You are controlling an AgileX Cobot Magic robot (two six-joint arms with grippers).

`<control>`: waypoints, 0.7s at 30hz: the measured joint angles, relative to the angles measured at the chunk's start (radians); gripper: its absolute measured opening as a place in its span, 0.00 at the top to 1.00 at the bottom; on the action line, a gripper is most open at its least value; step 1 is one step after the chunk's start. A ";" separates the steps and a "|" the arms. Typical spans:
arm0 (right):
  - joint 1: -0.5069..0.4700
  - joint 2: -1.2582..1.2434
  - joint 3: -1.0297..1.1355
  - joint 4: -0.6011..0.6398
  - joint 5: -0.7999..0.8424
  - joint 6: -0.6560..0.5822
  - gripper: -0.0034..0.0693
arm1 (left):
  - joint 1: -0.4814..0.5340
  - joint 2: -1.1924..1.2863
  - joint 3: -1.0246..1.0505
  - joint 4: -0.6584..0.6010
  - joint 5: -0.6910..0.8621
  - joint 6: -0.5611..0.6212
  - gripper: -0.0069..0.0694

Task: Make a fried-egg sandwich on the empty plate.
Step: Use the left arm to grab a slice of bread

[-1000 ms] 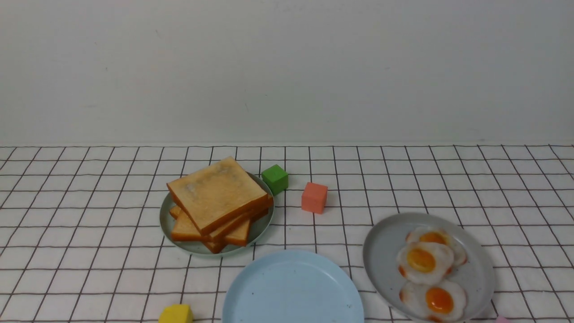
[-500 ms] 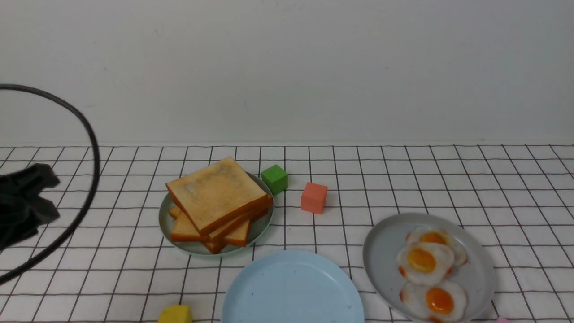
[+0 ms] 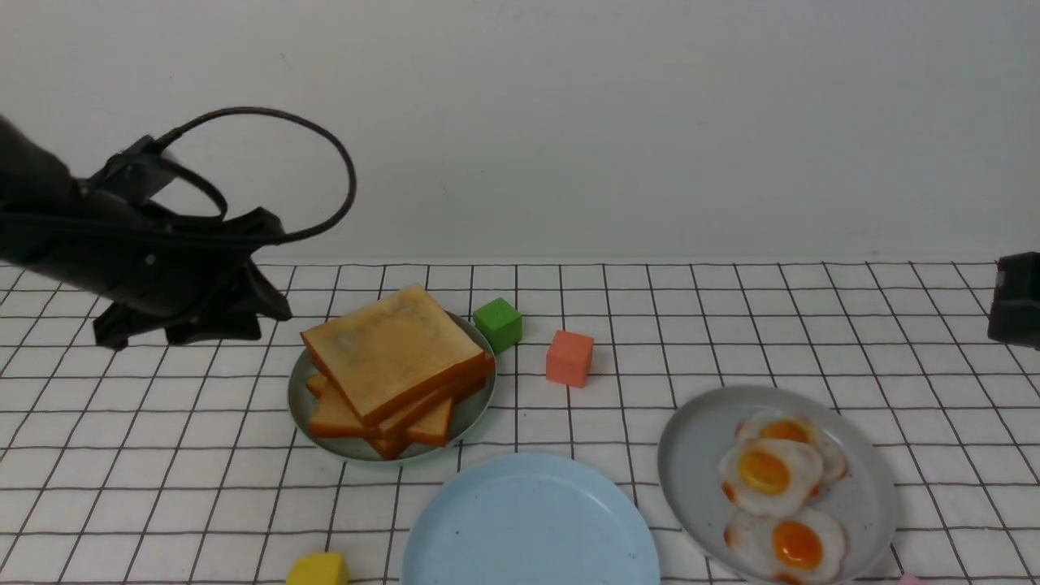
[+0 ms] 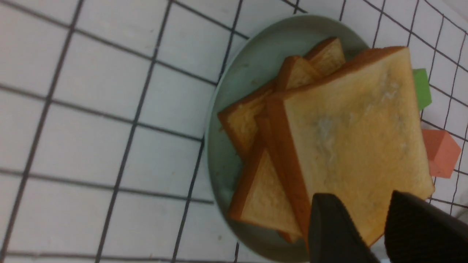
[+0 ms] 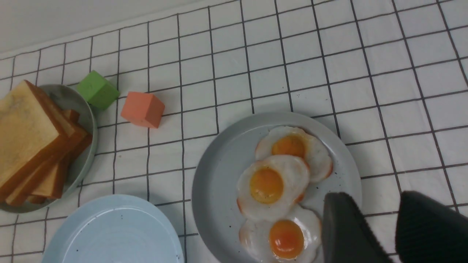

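Though the toast pile (image 4: 351, 128) lies near, left gripper (image 4: 360, 197) empty, jaws parted; right gripper (image 5: 373, 197) the same, touching nothing.

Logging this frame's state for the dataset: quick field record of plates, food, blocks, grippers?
blue plate: empty, front centre
toast pile: on the green plate, left of centre
fried eggs: three, overlapping, on the grey plate, right
green cube: by the green plate's far rim
orange cube: right of the green cube
yellow block: front edge, partly cut off
left gripper: open, empty, near the toast pile
right gripper: open, empty, near the grey plate
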 joint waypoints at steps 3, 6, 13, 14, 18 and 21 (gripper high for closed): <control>0.000 0.000 0.000 0.002 0.003 0.000 0.62 | 0.000 0.125 -0.135 -0.004 0.064 0.024 0.60; 0.000 0.000 0.000 0.002 0.027 -0.001 0.62 | 0.000 0.213 -0.224 0.015 0.099 0.028 0.59; 0.000 0.000 0.000 0.002 0.057 -0.004 0.62 | 0.000 0.293 -0.348 0.107 0.159 0.022 0.48; 0.000 0.000 0.000 0.002 0.058 -0.004 0.62 | 0.000 0.298 -0.352 0.107 0.162 0.029 0.45; 0.000 0.000 0.000 0.002 0.060 -0.006 0.62 | 0.000 0.324 -0.356 0.107 0.175 0.060 0.41; 0.000 0.000 0.000 0.002 0.062 -0.020 0.62 | 0.000 0.343 -0.357 0.107 0.183 0.068 0.40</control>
